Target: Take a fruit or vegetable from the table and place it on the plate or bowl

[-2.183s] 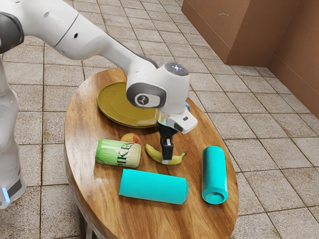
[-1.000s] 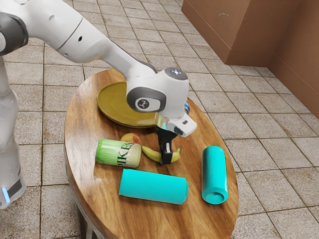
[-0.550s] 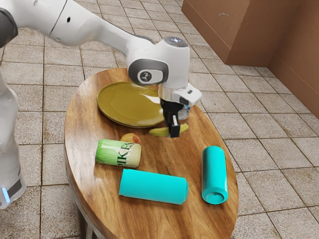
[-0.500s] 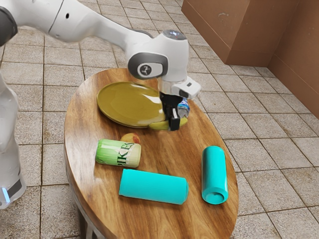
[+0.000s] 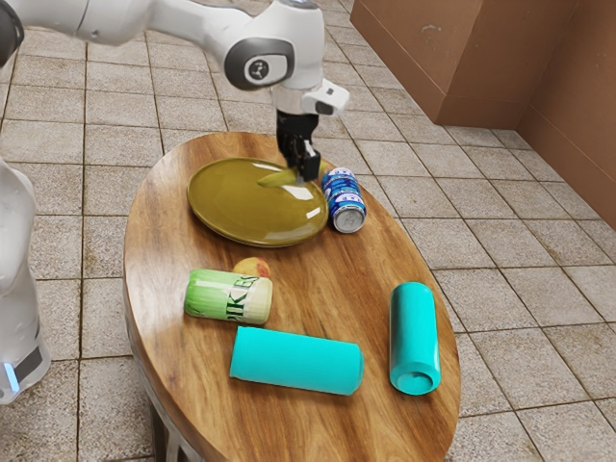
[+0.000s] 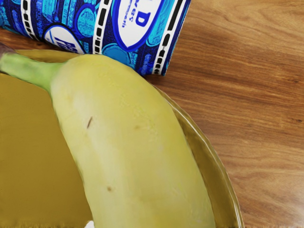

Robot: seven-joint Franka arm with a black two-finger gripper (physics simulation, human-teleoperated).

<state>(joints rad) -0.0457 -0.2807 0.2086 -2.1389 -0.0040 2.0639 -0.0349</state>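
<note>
The banana (image 5: 276, 177) is clamped between the fingers of the end effector (image 5: 302, 169) and held over the plate (image 5: 231, 207), at the plate's rim. Contact with the plate cannot be told. A blue can (image 5: 344, 200) is laid just beside the plate on the worktop (image 5: 318, 289).

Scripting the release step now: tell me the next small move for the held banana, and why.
Probably open the gripper and let go: it is shut on the banana, which looks low over the plate, just inside its rim beside the blue can.
</note>
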